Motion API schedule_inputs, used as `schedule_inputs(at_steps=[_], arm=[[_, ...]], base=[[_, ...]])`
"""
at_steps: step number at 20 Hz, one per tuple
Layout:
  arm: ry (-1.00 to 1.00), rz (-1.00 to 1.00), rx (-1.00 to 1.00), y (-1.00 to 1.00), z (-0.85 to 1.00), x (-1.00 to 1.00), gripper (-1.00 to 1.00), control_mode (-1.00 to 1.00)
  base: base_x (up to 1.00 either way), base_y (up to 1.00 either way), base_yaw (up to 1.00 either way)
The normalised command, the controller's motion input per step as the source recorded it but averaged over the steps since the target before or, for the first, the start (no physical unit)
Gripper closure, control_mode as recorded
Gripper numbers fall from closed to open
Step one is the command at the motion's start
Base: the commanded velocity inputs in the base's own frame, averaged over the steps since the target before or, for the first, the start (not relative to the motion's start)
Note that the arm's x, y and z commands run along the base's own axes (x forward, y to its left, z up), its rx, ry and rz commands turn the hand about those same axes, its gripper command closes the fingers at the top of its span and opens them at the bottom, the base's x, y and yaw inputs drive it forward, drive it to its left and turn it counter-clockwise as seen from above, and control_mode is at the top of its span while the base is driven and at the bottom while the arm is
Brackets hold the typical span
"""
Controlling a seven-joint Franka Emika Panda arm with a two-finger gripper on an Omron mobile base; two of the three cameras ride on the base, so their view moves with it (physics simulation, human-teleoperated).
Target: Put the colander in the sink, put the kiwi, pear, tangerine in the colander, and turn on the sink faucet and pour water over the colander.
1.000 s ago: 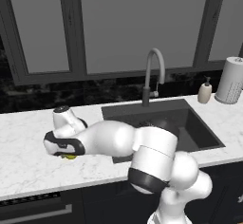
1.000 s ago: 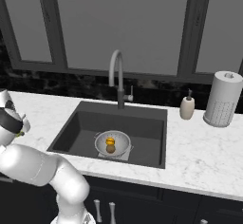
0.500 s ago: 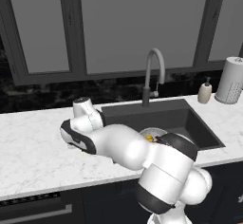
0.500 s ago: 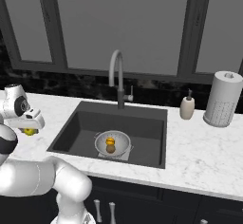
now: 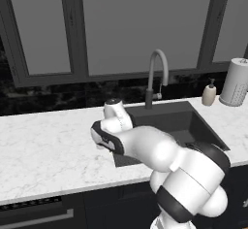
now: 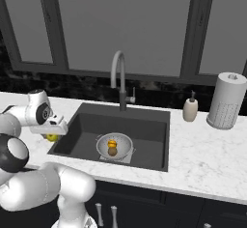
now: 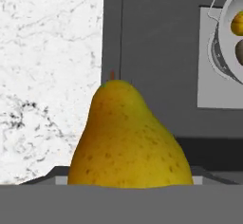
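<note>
Pear point(image 7: 128, 137) transfer under way. The fruit stands large at lower centre of the hand view, stem end up, right against the tool; the finger tips themselves show at either side of it. The tool point(image 6: 52, 131) sits at left of the right base view, over the sink's left rim, with a yellow patch of pear just beneath it. Judged: pinching the pear, jaws held fairly wide by its body.

Colander point(image 6: 114, 145) rests on the pale patch on the sink point(image 6: 144, 125) floor, centre of the right base view. Tangerine point(image 6: 112, 144) and kiwi point(image 6: 112, 151) lie inside it, touching. In the hand view the colander shows at the upper right edge, well apart from the pear.

So: colander placed, two fruits in, third in carry. Faucet point(image 6: 119, 82) stands behind the basin, no water visible.

Next move calls for carrying the pear across the basin until it hangs over the colander, lowering it near the two fruits, then spreading the tool. A high release risks the pear bouncing out. The faucet comes after.
</note>
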Motion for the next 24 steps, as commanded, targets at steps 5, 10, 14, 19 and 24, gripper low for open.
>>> schedule_inputs(at_steps=[5,10,14,19,24], arm=[[0.00,0.00,-0.05,-0.94,-0.02,0.23,1.00,-1.00],[0.02,0.00,-0.05,-0.82,-0.04,0.37,1.00,-1.00],[0.03,0.00,-0.07,-0.74,-0.09,0.48,1.00,-1.00],[0.00,0.00,-0.09,-0.47,-0.31,0.49,1.00,-1.00],[0.00,0.00,-0.01,-0.20,-0.36,0.47,1.00,-1.00]], base=[[0.00,0.00,0.00],[0.00,0.00,0.00],[0.00,0.00,0.00],[0.00,0.00,0.00],[0.00,0.00,0.00]])
